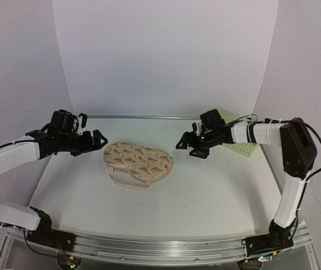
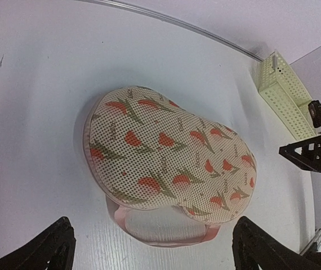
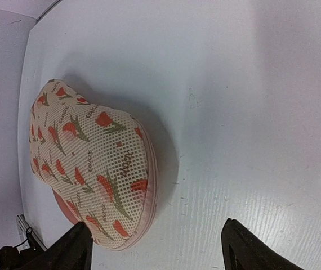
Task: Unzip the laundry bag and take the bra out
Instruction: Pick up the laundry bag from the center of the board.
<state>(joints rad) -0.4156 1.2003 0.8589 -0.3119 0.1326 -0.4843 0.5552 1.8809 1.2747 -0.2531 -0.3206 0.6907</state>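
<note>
Left gripper (image 1: 99, 140) and right gripper (image 1: 184, 143), both wide and empty, flanked the laundry bag (image 1: 139, 158) lying central on the desk (image 1: 205, 191). Bag looked zipped; bra not visible. Step: approach. Next move needed the zip pull located, one gripper pinning fabric.

laundry bag (image 1: 138, 159): inside hidden by the printed fabric — zip slider too small to find
basket (image 1: 240, 147): partly covered by the right arm (image 1: 262, 134) in the top view
left tool (image 2: 153, 225): fingers cut off by the wrist view's bottom edge — only tips show
right tool (image 3: 156, 224): fingers cut off likewise
</note>
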